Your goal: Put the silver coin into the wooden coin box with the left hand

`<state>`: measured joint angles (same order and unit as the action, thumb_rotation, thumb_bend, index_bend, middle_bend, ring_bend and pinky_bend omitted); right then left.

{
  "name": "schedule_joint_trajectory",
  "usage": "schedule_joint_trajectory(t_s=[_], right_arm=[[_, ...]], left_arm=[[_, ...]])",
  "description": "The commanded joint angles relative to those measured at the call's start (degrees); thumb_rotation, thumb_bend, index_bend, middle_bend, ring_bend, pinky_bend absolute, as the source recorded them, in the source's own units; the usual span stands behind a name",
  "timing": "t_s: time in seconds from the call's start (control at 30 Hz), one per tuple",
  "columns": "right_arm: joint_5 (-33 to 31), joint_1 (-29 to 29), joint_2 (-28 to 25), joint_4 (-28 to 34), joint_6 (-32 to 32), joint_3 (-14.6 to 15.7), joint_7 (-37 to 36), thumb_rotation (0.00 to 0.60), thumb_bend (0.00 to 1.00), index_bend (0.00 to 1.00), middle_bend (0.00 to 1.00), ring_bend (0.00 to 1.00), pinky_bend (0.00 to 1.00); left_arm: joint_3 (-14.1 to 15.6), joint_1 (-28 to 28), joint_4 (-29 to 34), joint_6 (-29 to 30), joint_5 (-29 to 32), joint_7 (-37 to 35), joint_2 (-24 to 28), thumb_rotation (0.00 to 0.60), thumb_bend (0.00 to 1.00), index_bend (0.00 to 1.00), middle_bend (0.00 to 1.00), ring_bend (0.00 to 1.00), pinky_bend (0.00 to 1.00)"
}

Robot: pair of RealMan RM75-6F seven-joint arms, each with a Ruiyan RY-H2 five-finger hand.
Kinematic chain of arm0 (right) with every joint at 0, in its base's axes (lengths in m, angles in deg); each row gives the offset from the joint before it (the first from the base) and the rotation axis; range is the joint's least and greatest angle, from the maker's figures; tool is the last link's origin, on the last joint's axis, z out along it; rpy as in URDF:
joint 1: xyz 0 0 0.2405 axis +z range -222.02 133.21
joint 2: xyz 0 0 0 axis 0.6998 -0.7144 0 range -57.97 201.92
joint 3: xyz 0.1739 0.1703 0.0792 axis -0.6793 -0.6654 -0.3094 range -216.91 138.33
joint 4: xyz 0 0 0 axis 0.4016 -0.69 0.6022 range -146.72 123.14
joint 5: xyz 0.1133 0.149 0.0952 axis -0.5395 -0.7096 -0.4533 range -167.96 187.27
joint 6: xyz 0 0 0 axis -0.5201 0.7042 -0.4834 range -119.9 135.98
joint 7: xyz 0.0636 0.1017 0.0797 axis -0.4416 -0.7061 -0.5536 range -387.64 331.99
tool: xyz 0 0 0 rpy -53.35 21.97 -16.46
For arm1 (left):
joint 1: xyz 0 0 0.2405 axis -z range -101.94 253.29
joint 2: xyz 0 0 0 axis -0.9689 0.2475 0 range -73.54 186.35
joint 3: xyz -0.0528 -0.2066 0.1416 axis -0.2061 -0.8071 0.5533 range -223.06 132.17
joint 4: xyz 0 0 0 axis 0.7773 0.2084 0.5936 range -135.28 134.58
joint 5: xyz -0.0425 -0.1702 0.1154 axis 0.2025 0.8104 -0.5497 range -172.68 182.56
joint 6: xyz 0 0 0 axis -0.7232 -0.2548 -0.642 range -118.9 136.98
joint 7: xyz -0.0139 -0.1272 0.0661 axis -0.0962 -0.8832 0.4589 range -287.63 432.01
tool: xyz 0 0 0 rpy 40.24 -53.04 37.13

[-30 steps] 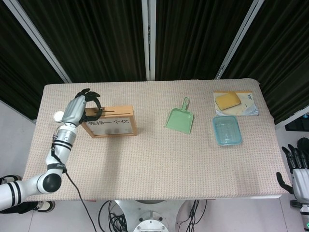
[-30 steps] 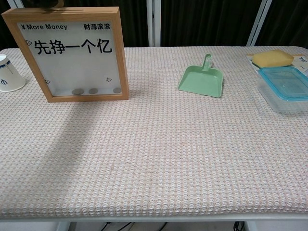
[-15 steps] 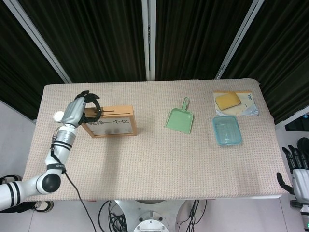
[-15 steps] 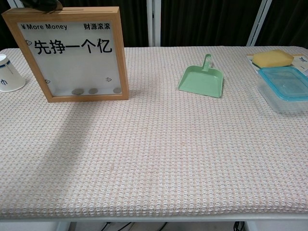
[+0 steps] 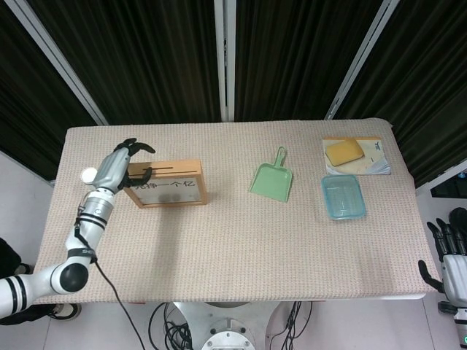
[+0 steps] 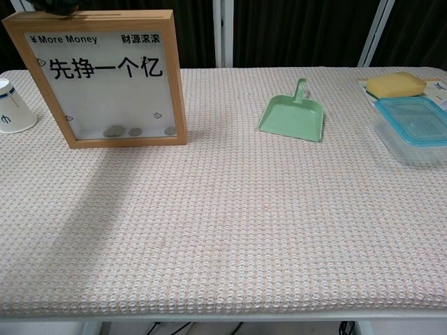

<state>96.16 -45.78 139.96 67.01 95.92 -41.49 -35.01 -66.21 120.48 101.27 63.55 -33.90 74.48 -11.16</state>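
The wooden coin box (image 5: 166,184) stands upright at the left of the table, its glass front printed with black characters. My left hand (image 5: 118,165) hovers over the box's left end by the top slot, fingers spread, with no coin visible in it. In the chest view only its dark fingertips (image 6: 61,5) show above the box (image 6: 105,77). Several silver coins lie at the bottom behind the glass, one of them at the left (image 6: 112,130). My right hand (image 5: 451,251) hangs off the table's right front corner, holding nothing.
A white paper cup (image 6: 14,106) stands left of the box. A green dustpan (image 5: 273,179) lies mid-table. At the right are a clear blue-rimmed container (image 5: 342,195) and a yellow sponge (image 5: 344,152) on a booklet.
My left hand's fingers have spread apart above the slot. One more coin now lies at the left of the pile inside the box. The right hand has not moved.
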Motion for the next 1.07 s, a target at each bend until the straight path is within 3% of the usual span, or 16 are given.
schedule_joint_trajectory(t_s=[0.03,0.2,0.37,0.53,0.63,0.83,1.07], right_arm=[[0.1,0.0,0.0,0.1,0.1,0.0,0.0,0.600,0.35,0.00,0.00,0.00,0.00],[0.5,0.0,-0.2,0.4,0.4,0.0,0.1,0.600,0.35,0.00,0.00,0.00,0.00],[1.2,-0.3,-0.5,0.8,1.6,0.1,0.1,0.600,0.35,0.00,0.00,0.00,0.00],[1.8,-0.6,-0.2,0.4,3.1,-0.1,-0.1,0.600,0.34,0.00,0.00,0.00,0.00],[2.4,-0.7,-0.1,0.4,3.8,-0.1,0.2,0.600,0.34,0.00,0.00,0.00,0.00],[3.0,-0.9,0.4,0.6,4.3,0.3,2.2,0.600,0.34,0.00,0.00,0.00,0.00],[4.8,-1.1,1.3,0.9,4.7,1.4,4.4,0.600,0.34,0.00,0.00,0.00,0.00]], left_arm=[[-0.2,-0.7,1.5,0.3,-1.6,-0.9,0.8,0.600,0.45,0.28,0.23,0.05,0.07],[2.2,-3.8,6.8,2.6,-10.7,-0.8,3.7,0.600,0.45,0.27,0.22,0.05,0.09],[9.2,-11.3,11.6,10.3,-28.1,2.1,8.9,0.600,0.40,0.27,0.22,0.05,0.12],[17.6,-21.2,7.2,25.4,-46.3,11.9,10.3,0.600,0.25,0.26,0.21,0.05,0.11],[20.9,-26.8,2.5,33.4,-52.6,13.8,8.7,0.600,0.22,0.26,0.21,0.05,0.11],[26.6,-35.2,-6.0,40.6,-58.3,15.5,5.5,0.600,0.17,0.27,0.21,0.05,0.12],[27.3,-39.3,-9.6,41.9,-56.3,10.3,3.0,0.600,0.16,0.25,0.20,0.05,0.12]])
